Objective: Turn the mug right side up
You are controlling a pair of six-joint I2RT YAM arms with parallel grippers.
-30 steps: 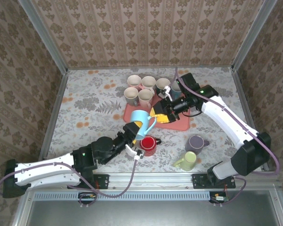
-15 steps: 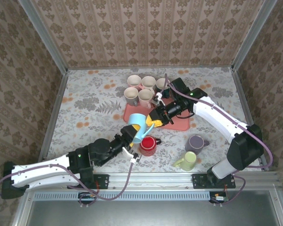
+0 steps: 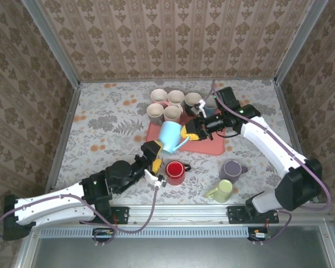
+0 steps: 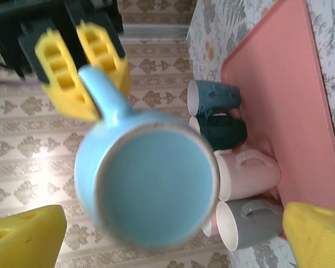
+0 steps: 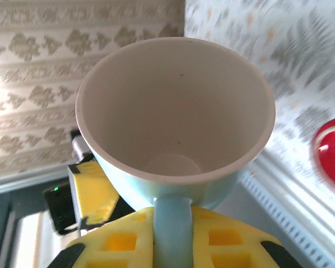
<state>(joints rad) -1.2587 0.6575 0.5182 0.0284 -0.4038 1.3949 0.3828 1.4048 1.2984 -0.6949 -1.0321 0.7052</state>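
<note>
Mug (image 3: 170, 135) of light blue, pale and empty inside, hangs tilted above the table, just off the near edge of the pink tray (image 3: 212, 146). The right gripper (image 3: 191, 132) is clamped on its handle. The left gripper (image 3: 154, 160) gapes wide below it, holding nothing. Upright mugs (image 3: 172, 113) cluster at the tray's far edge.

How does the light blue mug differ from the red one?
The light blue mug hangs tilted in the air, handle gripped by the right pincer; the red mug stands upside down on the table. The light blue mug is white inside, the red mug shows its red base. Both have handles.
</note>
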